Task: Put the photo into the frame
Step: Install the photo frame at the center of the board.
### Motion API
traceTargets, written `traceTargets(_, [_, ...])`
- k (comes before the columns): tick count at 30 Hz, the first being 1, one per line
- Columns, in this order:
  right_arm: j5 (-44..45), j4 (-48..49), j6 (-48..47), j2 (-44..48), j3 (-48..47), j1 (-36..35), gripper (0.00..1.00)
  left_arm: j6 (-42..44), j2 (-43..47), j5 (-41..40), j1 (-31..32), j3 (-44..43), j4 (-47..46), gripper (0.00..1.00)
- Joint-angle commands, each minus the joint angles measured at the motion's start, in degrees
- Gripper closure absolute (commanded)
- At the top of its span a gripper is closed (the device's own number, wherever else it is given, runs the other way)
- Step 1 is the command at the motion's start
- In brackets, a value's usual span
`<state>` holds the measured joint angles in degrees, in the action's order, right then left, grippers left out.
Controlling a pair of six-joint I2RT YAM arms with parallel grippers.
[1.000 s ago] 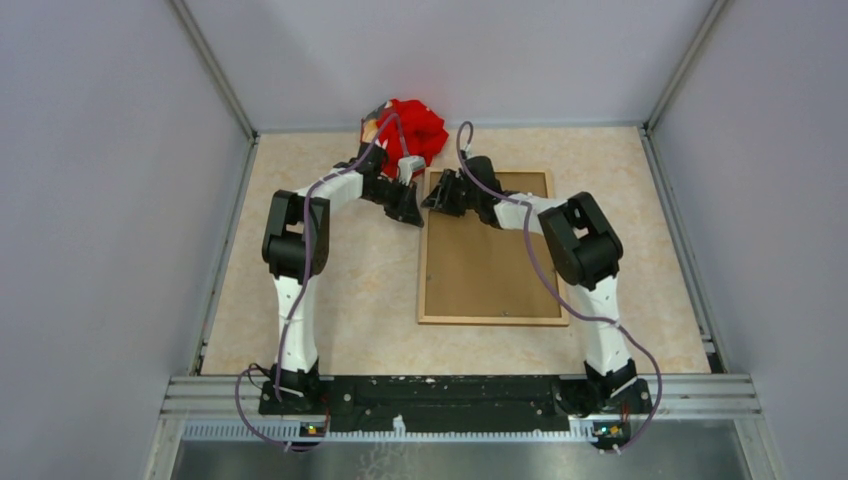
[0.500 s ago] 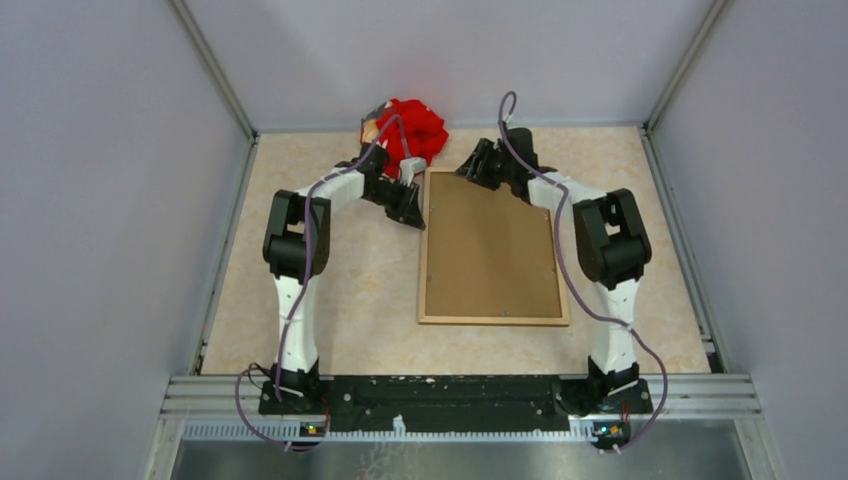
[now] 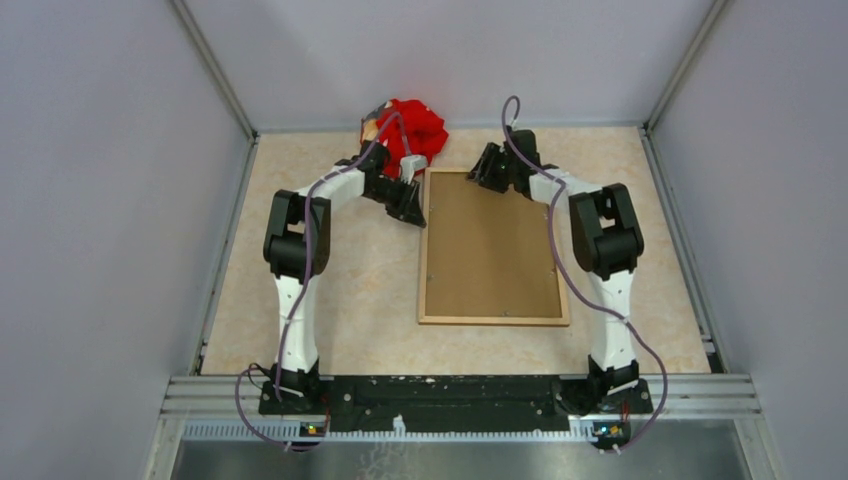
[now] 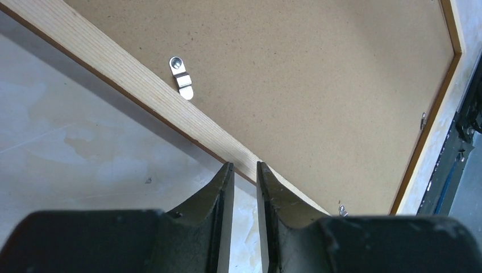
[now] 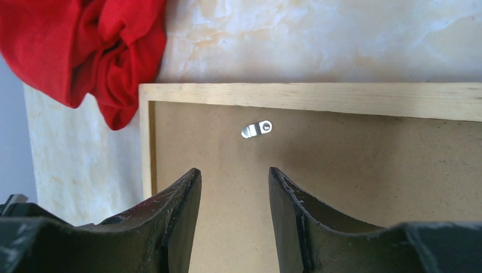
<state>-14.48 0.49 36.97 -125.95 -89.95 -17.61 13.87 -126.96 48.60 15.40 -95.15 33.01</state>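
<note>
While the right gripper [image 5: 234, 172] hovers, fingers apart, short of the upper-centre clip [image 5: 257, 129], line up squarely; left gripper [image 4: 244, 166], barely parted, empty beside the frame [image 4: 142, 96].

Thin wooden frame [image 3: 493, 320], apparently face-down, flat on the table [image 3: 330, 300]

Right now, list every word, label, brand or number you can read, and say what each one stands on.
No text can be read in any view. The frame, its backing board, the metal clips and the red cloth all show bare surfaces, without print or labels.
</note>
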Motion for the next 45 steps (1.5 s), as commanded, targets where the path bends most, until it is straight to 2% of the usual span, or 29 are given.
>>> traceTargets(1, [0.60,0.50,-0.80,-1.61,-3.87,-0.15,0.53,0.95,-0.74,1.68,0.67,-0.26,-0.54,0.74])
traceTargets(11, [-0.93,1.58,0.69,-4.97,-5.46,-0.16,0.54,1.34,-1.70,1.18,0.77,0.36,-0.79,0.79])
traceTargets(45, [-2.21,6.01,3.32,-8.28,-6.46,-0.17,0.57,1.96,-1.67,2.01,1.04,0.74,-1.18,0.81])
